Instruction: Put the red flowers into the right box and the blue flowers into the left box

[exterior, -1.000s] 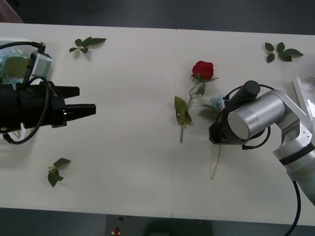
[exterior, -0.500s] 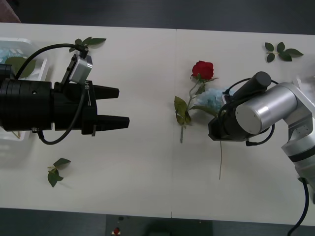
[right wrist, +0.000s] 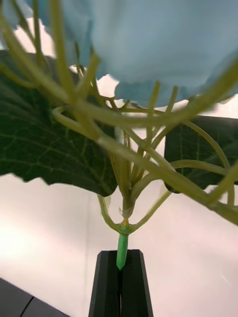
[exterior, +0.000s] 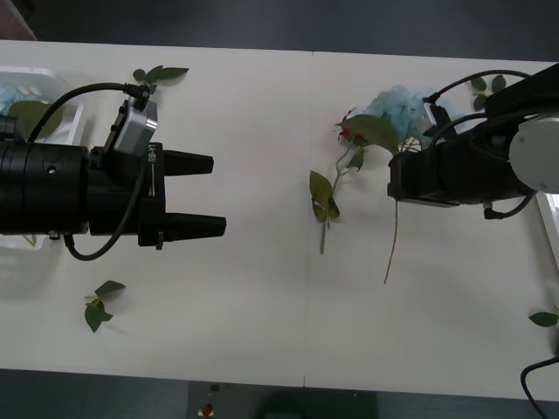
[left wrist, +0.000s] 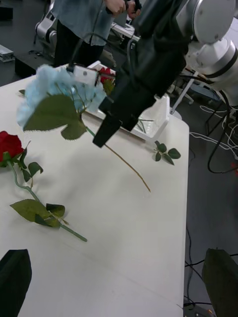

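Observation:
A pale blue flower (exterior: 397, 100) hangs in the air over the table's right half, its thin stem (exterior: 390, 244) trailing down. My right gripper (exterior: 395, 179) is shut on that stem; the right wrist view shows the black fingers (right wrist: 110, 282) clamped on the green stem (right wrist: 122, 252) under the blue head (right wrist: 148, 39). A red rose (exterior: 348, 131) lies on the table, partly behind the blue flower's leaf. My left gripper (exterior: 218, 194) hovers open at centre-left. The left box (exterior: 61, 103) holds another blue flower (exterior: 17, 87). The right box (left wrist: 157, 113) holds a red flower (left wrist: 104, 74).
Loose green leaf sprigs lie at the far left (exterior: 157, 77), near left (exterior: 99, 305), far right (exterior: 489, 85) and near right (exterior: 543, 319). The right box's rim (exterior: 550, 218) shows at the table's right edge. The red rose lies on the white table (exterior: 262, 288) between the arms.
My right gripper has lifted the blue flower off the table and carried it up and to the right. My left arm came in from the left, then held still with open fingers.

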Action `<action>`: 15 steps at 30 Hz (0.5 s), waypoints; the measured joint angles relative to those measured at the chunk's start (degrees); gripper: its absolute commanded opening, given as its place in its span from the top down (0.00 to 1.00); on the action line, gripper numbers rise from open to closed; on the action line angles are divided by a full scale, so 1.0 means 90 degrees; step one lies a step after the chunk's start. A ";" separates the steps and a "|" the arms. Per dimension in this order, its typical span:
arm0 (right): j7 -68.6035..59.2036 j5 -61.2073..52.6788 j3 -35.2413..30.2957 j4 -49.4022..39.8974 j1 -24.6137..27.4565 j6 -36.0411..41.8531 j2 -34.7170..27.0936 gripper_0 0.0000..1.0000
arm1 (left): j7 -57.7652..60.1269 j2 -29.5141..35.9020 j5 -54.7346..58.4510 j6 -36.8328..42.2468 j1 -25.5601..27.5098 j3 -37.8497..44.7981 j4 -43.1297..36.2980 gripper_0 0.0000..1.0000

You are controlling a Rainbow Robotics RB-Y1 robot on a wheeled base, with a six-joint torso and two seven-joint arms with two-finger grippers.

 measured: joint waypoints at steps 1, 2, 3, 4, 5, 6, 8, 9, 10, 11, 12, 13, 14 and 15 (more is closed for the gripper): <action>0.0324 -0.0136 -0.0170 -0.0041 0.0000 0.0000 0.0018 1.00 | -0.0056 -0.0011 0.0000 0.0000 0.0000 -0.0020 0.0000 0.00; 0.0765 -0.0278 -0.0361 -0.0074 -0.0001 -0.0001 0.0064 1.00 | -0.0083 -0.0029 0.0000 0.0000 0.0000 -0.0037 0.0000 0.00; 0.1250 -0.0460 -0.0562 -0.0094 -0.0001 -0.0001 0.0137 1.00 | -0.0083 -0.0053 0.0000 0.0001 0.0000 -0.0039 0.0000 0.00; 0.1635 -0.0631 -0.0758 -0.0103 -0.0004 -0.0002 0.0229 1.00 | -0.0083 -0.0079 0.0000 0.0001 0.0000 -0.0039 0.0000 0.00; 0.1872 -0.0803 -0.0936 -0.0102 -0.0013 -0.0002 0.0324 1.00 | -0.0083 -0.0103 0.0000 0.0001 0.0000 -0.0039 0.0000 0.00; 0.2011 -0.1054 -0.1119 -0.0096 -0.0036 -0.0002 0.0431 1.00 | -0.0083 -0.0126 0.0000 0.0000 0.0000 -0.0039 0.0000 0.00; 0.2080 -0.1685 -0.1454 -0.0017 -0.0152 -0.0001 0.0650 1.00 | -0.0083 -0.0150 0.0005 0.0000 0.0000 -0.0039 0.0000 0.00; 0.2097 -0.1898 -0.1580 0.0044 -0.0236 -0.0001 0.0742 1.00 | -0.0083 -0.0150 0.0026 -0.0001 0.0000 -0.0039 0.0000 0.00; 0.2159 -0.2079 -0.1692 0.0127 -0.0343 -0.0001 0.0835 1.00 | -0.0083 -0.0150 0.0083 -0.0003 0.0000 -0.0039 0.0000 0.00; 0.2307 -0.2230 -0.1766 0.0203 -0.0445 -0.0002 0.0906 1.00 | -0.0083 -0.0150 0.0141 -0.0004 0.0000 -0.0039 0.0000 0.00; 0.2567 -0.2398 -0.1820 0.0285 -0.0558 -0.0004 0.0967 1.00 | -0.0083 -0.0150 0.0182 -0.0007 0.0000 -0.0038 0.0000 0.00; 0.2844 -0.2606 -0.1856 0.0381 -0.0675 -0.0010 0.1014 1.00 | -0.0084 -0.0150 0.0216 -0.0016 0.0000 -0.0038 0.0000 0.00; 0.3121 -0.2847 -0.1876 0.0478 -0.0790 -0.0039 0.1044 1.00 | -0.0085 -0.0150 0.0251 -0.0040 0.0000 -0.0038 0.0000 0.00; 0.3318 -0.3052 -0.1879 0.0574 -0.0892 -0.0128 0.1060 1.00 | -0.0086 -0.0150 0.0286 -0.0070 0.0000 -0.0038 0.0000 0.00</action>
